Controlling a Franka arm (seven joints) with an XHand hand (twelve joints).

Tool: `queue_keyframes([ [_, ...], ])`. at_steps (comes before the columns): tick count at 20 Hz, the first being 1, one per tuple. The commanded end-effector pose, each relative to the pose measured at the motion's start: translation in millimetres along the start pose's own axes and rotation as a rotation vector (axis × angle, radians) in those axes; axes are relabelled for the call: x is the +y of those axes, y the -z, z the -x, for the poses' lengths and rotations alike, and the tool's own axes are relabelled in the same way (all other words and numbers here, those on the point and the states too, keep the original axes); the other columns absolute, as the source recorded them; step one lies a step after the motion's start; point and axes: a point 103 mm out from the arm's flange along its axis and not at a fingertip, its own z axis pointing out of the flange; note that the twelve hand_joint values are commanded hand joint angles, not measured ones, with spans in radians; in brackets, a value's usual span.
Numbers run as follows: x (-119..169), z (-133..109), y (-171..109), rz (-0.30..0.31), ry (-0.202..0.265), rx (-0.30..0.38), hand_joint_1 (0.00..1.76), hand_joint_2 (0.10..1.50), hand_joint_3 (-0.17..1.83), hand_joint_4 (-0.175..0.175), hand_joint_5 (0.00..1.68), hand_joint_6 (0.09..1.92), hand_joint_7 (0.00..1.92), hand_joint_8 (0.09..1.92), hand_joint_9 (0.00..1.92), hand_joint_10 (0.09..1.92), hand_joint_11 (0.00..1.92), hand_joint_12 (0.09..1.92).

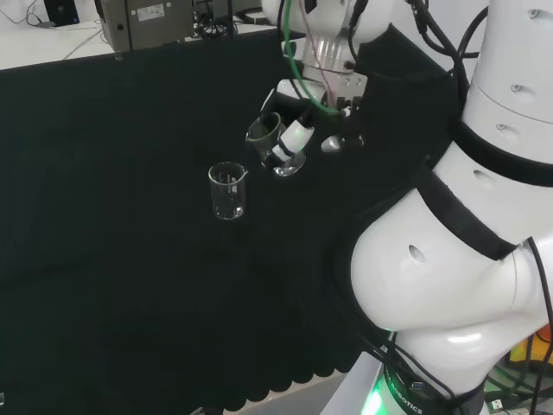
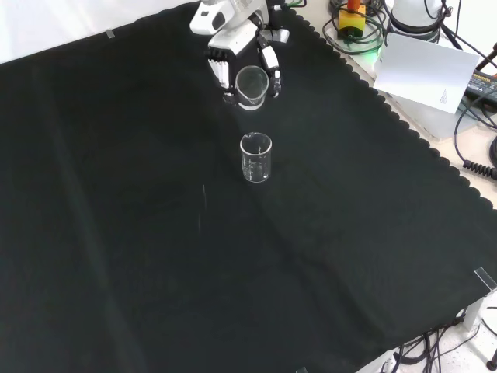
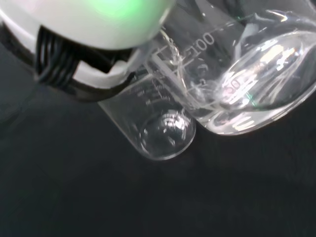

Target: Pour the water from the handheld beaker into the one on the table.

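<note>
Head view: the hand [image 1: 294, 130] has its fingers curled round the handheld beaker [image 1: 264, 131], tipped over and held in the air up and to the right of the table beaker [image 1: 228, 190], which stands upright on the black cloth [image 1: 104, 216]. Front view: the held one hangs just beyond the standing one (apart, not touching). Wrist view: the held beaker looms close, water pooled inside.

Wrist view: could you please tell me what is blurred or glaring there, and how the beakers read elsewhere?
Wrist view: a blurred white, green-lit part of the robot hand; bright glints on the held beaker. Front view: the table beaker shows as faint outlines on the black cloth. Head view: likewise faint.
</note>
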Motion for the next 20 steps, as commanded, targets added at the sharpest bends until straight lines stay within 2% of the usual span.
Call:
queue_keyframes([
  [1,20,-12,-7,-0.091,-0.002,-0.119,1.33,0.61,0.62,-0.175,1.45,0.28,1.52,0.23,1.81,0.09,1.5,0.48],
  [8,35,-12,-4,-0.156,-0.026,-0.214,1.33,0.61,0.62,-0.175,1.45,0.28,1.52,0.22,1.81,0.09,1.5,0.48],
  [20,45,-15,-1,-0.285,-0.074,-0.317,1.33,0.61,0.62,-0.175,1.46,0.27,1.52,0.22,1.81,0.09,1.51,0.48],
])
